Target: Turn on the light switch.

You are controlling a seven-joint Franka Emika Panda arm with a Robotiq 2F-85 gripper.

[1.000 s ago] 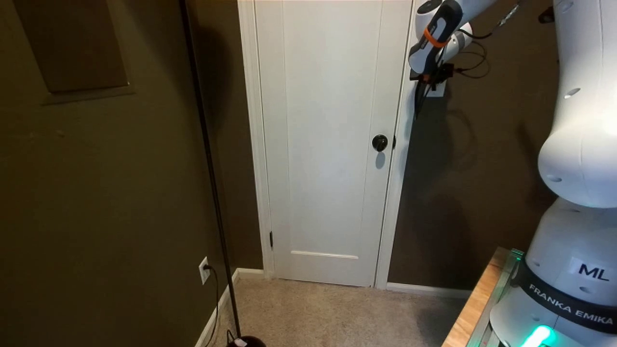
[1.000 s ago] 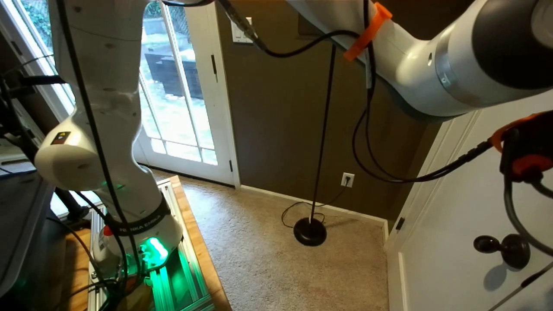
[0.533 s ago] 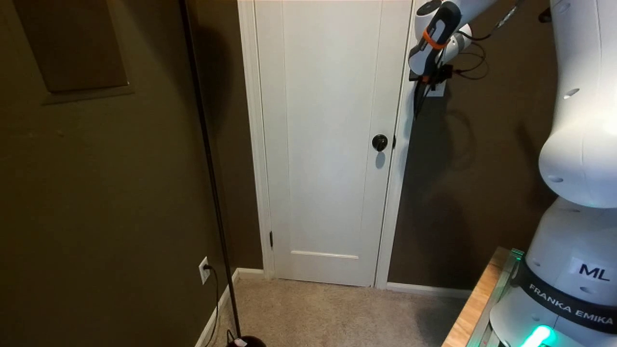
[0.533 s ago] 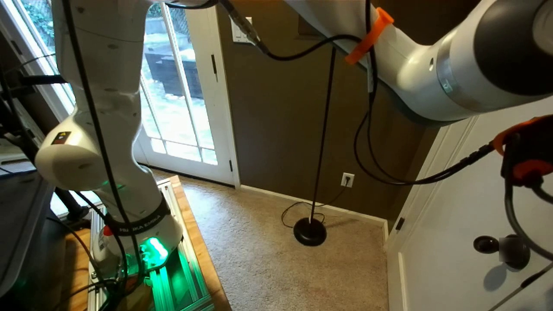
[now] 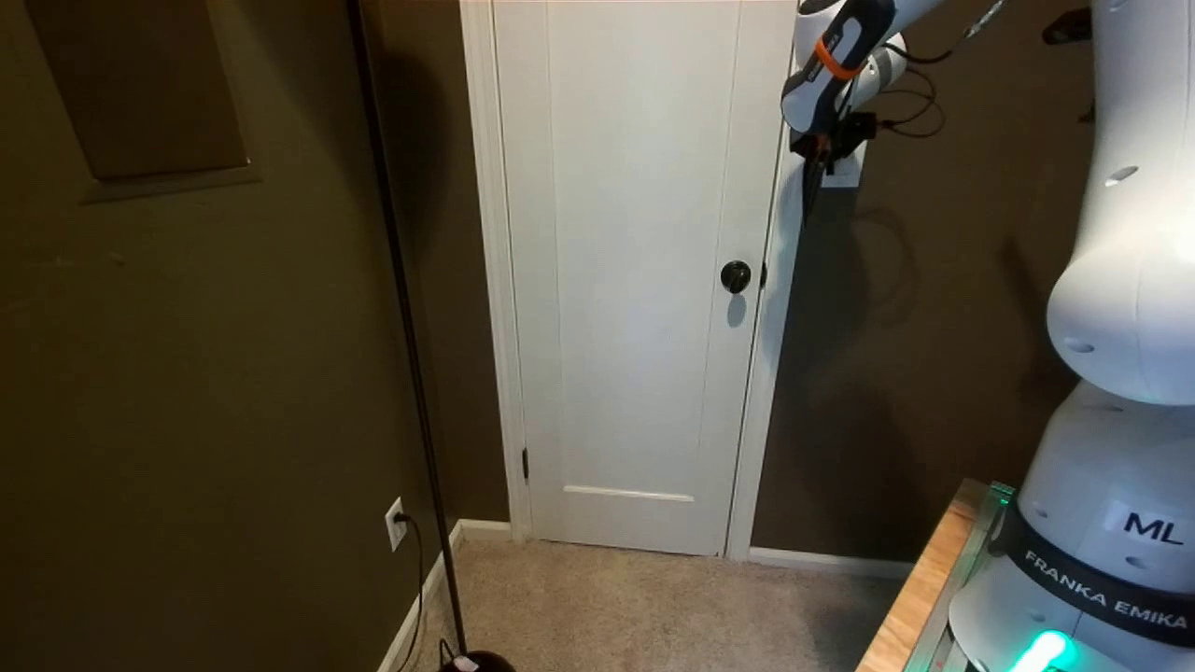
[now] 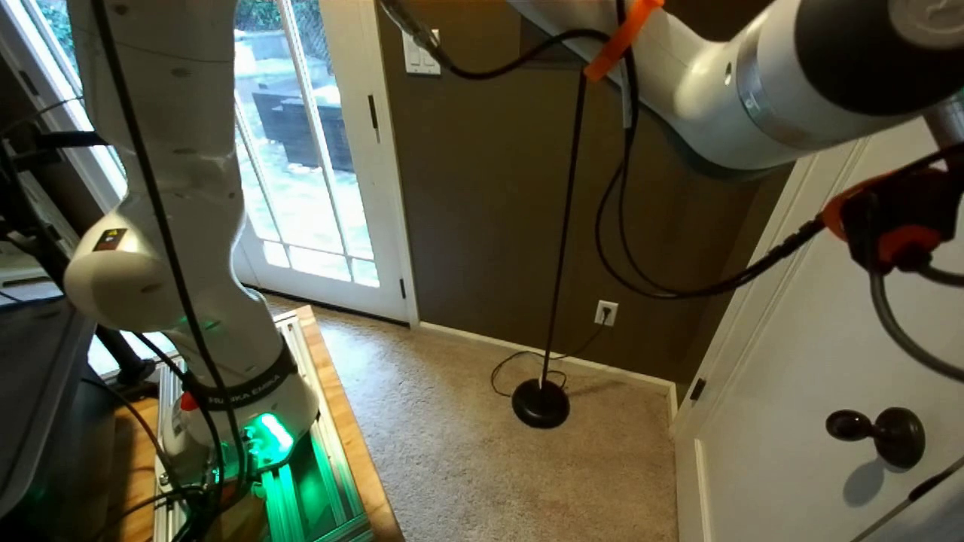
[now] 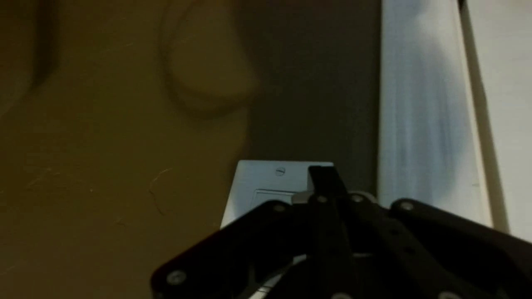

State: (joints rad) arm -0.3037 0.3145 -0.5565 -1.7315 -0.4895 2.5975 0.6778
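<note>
The light switch (image 5: 843, 175) is a white plate on the dark brown wall, just right of the door frame, partly behind my hand. In the wrist view the switch (image 7: 257, 174) shows its lower part, with a screw and the bottom of a rocker; my fingers hide the rest. My gripper (image 7: 322, 168) is shut and empty, its tip in front of the plate's lower left corner. I cannot tell whether it touches. In an exterior view the gripper (image 5: 808, 219) points down beside the switch. Its fingertips are out of view in an exterior view.
The white door (image 5: 635, 280) with a dark knob (image 5: 736, 276) and its frame (image 7: 424, 124) stand beside the switch. Cables (image 6: 678, 290) loop from the hand. A lamp pole (image 6: 568, 226) and another switch plate (image 6: 422, 59) are by the far wall.
The arm and hand have moved slightly up and to the left in both exterior views. The fingers, which were already shut before, now look like one narrow tip.
</note>
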